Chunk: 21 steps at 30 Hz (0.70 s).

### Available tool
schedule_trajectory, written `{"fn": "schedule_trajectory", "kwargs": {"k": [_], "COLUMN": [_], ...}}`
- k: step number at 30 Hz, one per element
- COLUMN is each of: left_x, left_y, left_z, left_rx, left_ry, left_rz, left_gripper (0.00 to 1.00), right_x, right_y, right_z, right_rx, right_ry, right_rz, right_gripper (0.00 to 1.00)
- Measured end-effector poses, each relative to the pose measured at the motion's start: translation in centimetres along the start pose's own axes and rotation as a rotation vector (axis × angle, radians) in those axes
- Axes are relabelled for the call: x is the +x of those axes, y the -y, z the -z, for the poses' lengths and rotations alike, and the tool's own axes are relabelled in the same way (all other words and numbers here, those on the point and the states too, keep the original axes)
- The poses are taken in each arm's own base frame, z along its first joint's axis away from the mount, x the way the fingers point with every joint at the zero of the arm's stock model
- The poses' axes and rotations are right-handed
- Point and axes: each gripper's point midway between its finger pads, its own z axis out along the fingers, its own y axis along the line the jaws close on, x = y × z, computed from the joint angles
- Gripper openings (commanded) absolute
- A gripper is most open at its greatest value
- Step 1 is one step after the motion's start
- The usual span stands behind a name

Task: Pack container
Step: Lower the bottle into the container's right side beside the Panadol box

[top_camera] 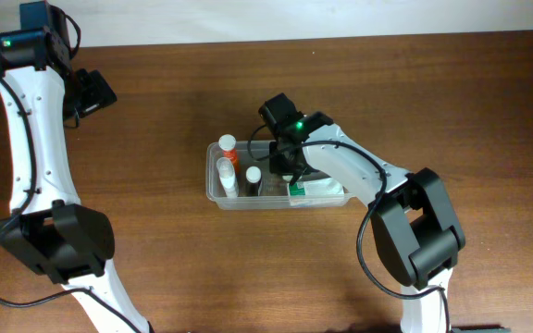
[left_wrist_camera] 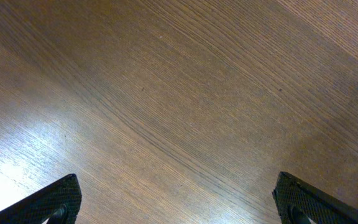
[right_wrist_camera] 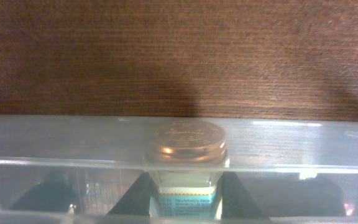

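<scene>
**Container** (top_camera: pixel 212 176) at centre of table (top_camera: pixel 452 92). Right gripper (top_camera: pixel 290 169), over its middle, straddles an upright copper-capped bottle (right_wrist_camera: pixel 185 143). Left gripper (left_wrist_camera: pixel 176 202), at 10 o'clock, is spread and empty. Best practice: keep the bottle vertical, clear of the wall and the other bottles (top_camera: pixel 227 171). Teal label (right_wrist_camera: pixel 185 202): print illegible.

The container (top_camera: pixel 213 181), a clear translucent rectangular tub with rounded corners and a rim, sits upright and lidless near the middle of the table (top_camera: pixel 155 111), its long side running across, with small bottles (top_camera: pixel 229 176) and a carton (top_camera: pixel 320 191) inside
</scene>
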Motion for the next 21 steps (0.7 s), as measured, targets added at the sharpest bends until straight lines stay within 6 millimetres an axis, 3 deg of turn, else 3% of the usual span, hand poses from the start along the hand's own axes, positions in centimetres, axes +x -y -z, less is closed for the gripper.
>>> {"fn": "schedule_trajectory", "kwargs": {"k": [13, 14, 15, 17, 21], "left_x": [0.0, 0.0, 0.0, 0.0, 0.0], "left_y": [0.0, 0.0, 0.0, 0.0, 0.0], "left_z": [0.0, 0.0, 0.0, 0.0, 0.0], "left_rx": [0.0, 0.0, 0.0, 0.0, 0.0], "left_ry": [0.0, 0.0, 0.0, 0.0, 0.0], "left_rz": [0.0, 0.0, 0.0, 0.0, 0.0], "left_gripper": [0.99, 0.99, 0.99, 0.99, 1.0], "right_x": [-0.1, -0.1, -0.1, -0.1, -0.3], "right_y": [0.5, 0.6, 0.7, 1.0, 1.2], "right_z": [1.1, 1.1, 1.1, 1.1, 1.1], "right_rx": [0.019, 0.022, 0.03, 0.045, 0.057], "right_ry": [0.011, 0.012, 0.014, 0.018, 0.026], "right_rz": [0.069, 0.07, 0.07, 0.075, 0.099], "right_gripper": [0.18, 0.25, 0.43, 0.56, 0.63]}}
